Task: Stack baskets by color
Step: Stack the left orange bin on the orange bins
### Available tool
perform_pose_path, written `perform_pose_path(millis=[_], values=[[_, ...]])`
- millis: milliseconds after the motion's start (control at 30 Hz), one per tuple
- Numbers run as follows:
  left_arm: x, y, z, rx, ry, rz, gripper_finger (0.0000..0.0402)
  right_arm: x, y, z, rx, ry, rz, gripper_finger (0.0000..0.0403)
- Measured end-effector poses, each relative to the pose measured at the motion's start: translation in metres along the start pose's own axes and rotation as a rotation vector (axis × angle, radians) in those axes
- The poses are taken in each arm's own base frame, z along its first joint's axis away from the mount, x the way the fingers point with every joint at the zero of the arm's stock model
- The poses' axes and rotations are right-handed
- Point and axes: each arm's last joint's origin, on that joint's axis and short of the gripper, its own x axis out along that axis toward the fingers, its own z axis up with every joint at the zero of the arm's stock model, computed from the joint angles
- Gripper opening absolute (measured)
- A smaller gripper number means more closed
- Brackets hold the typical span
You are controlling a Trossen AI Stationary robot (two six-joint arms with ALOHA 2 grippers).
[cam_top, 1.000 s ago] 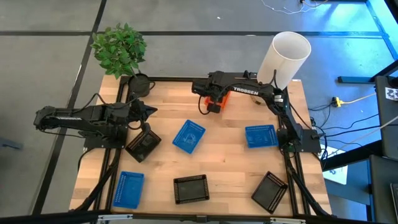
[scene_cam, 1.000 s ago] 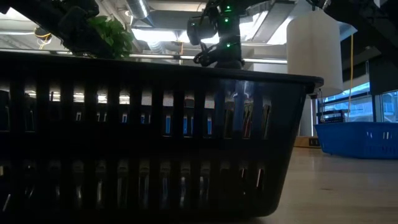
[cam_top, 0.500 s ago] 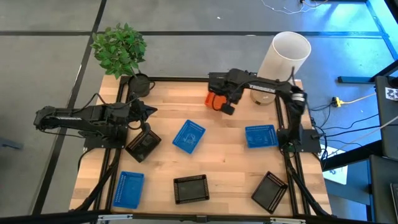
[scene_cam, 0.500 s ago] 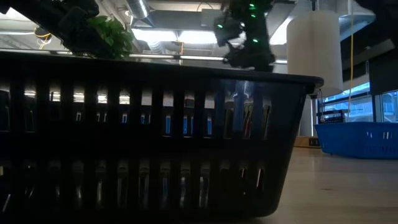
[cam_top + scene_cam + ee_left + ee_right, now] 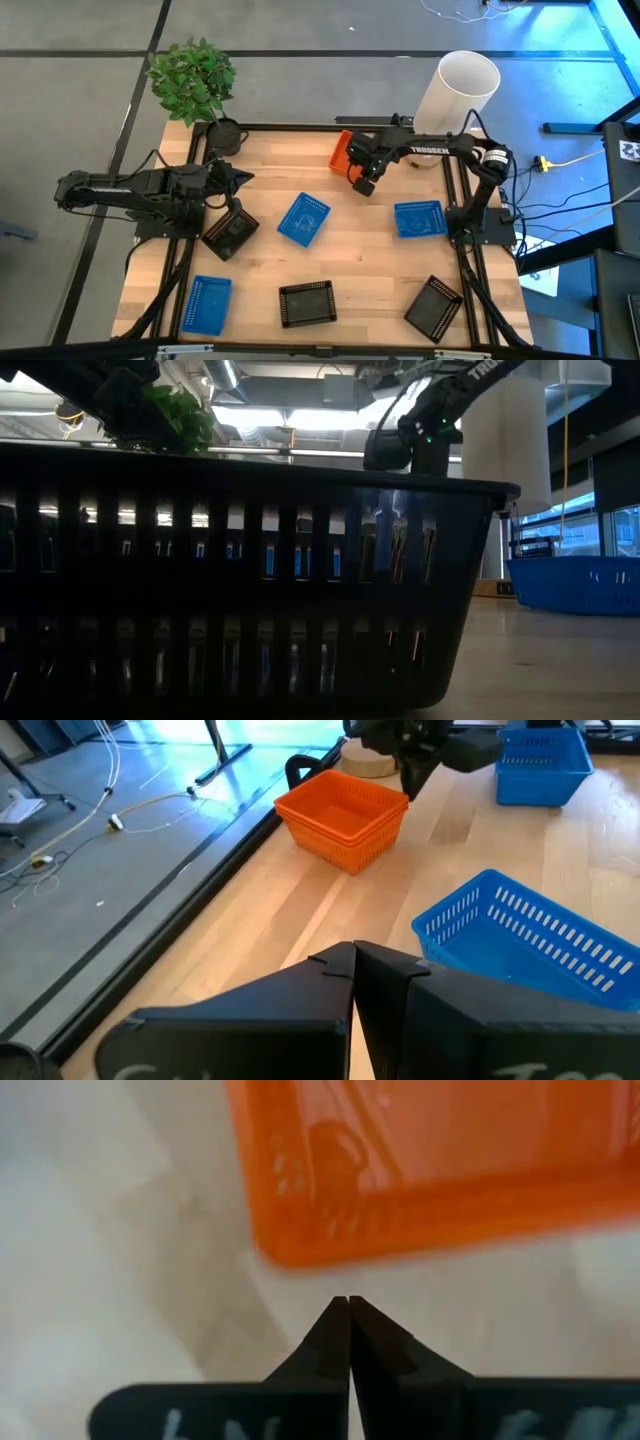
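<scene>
An orange basket stack (image 5: 341, 148) stands on the table near its far edge and shows in the left wrist view (image 5: 341, 812) too. My right gripper (image 5: 364, 180) points down just beside that stack on its near-right side, shut and holding nothing; in its wrist view the shut fingertips (image 5: 347, 1302) hover over bare wood, short of the orange rim (image 5: 420, 1230). Blue baskets (image 5: 303, 219) (image 5: 419, 218) (image 5: 209, 303) and black baskets (image 5: 230, 232) (image 5: 307, 303) (image 5: 433, 307) lie singly on the table. My left gripper (image 5: 243, 179) waits shut at the left, above the table.
A tall white cylinder (image 5: 457, 92) stands at the far right corner, close behind the right arm. A green potted plant (image 5: 193, 82) is at the far left corner. Bare wood (image 5: 365, 262) lies between the scattered baskets. In the low view one black basket (image 5: 250, 580) fills the foreground.
My right gripper has moved off the orange baskets toward the table's right and near side and come down beside them, tipping until it points straight down. The orange stack stays on the table near the far edge.
</scene>
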Motion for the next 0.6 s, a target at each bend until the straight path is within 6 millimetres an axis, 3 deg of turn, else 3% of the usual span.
perform_pose_path(millis=[467, 600], values=[[0.000, 0.000, 0.000, -0.004, 0.000, 0.001, 0.0000, 0.004, -0.029, 0.030, -0.192, -0.340, -0.051, 0.0000], [0.000, 0.000, 0.000, -0.012, 0.000, 0.008, 0.0000, 0.011, -0.037, 0.039, -0.206, -0.422, 0.002, 0.0000]])
